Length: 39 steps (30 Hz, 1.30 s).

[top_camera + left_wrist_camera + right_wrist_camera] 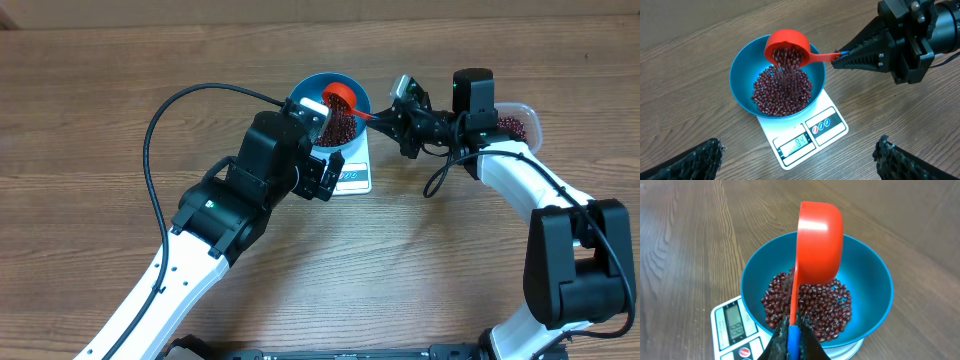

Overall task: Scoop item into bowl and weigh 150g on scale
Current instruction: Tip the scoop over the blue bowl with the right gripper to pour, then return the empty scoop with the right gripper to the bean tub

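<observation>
The blue bowl (742, 75) sits on the white scale (827, 125) and holds a heap of dark red-brown beans (780, 92). My right gripper (794, 330) is shut on the blue end of a red scoop's handle. The scoop (787, 47) is tipped over the bowl's far side, and beans stream from it onto the heap. The scale's display reads 84 in the left wrist view. My left gripper (799, 146) hangs open above the scale's front edge, its fingers wide apart with nothing between them. In the overhead view the left arm covers part of the bowl (312, 85).
A clear plastic tub (520, 122) with more beans stands to the right of the scale, behind my right arm. A black cable (150, 150) loops over the wooden table at the left.
</observation>
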Tool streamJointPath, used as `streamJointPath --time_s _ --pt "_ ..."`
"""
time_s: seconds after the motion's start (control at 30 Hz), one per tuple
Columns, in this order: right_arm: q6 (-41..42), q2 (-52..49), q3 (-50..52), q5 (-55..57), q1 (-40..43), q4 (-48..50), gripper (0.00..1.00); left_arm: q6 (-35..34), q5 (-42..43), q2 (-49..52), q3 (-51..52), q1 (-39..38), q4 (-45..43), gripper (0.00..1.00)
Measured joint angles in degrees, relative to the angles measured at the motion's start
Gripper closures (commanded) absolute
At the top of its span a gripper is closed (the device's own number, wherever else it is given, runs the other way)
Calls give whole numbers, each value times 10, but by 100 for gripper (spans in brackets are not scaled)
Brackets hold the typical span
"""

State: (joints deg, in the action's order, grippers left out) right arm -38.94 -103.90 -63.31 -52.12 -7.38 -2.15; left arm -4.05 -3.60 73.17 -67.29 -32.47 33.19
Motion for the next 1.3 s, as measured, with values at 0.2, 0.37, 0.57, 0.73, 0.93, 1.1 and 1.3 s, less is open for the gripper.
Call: streamJointPath --time_s 0.2,0.37,0.57,0.73,0.93,1.1,1.3 --pt "-79 0 0 0 0 0 96 0 0 0 0 0 0 0" --pt "-129 0 0 9 0 17 96 0 0 0 0 0 0 1" --pt "-149 0 0 19 0 56 96 0 0 0 0 0 0 0" --pt "-151 0 0 20 0 60 96 0 0 0 0 0 0 0" --pt "-151 0 0 20 0 54 96 0 0 0 0 0 0 0" --pt "-136 26 0 30 0 30 96 0 0 0 0 0 0 0" --pt "-94 124 0 76 0 -46 96 0 0 0 0 0 0 0"
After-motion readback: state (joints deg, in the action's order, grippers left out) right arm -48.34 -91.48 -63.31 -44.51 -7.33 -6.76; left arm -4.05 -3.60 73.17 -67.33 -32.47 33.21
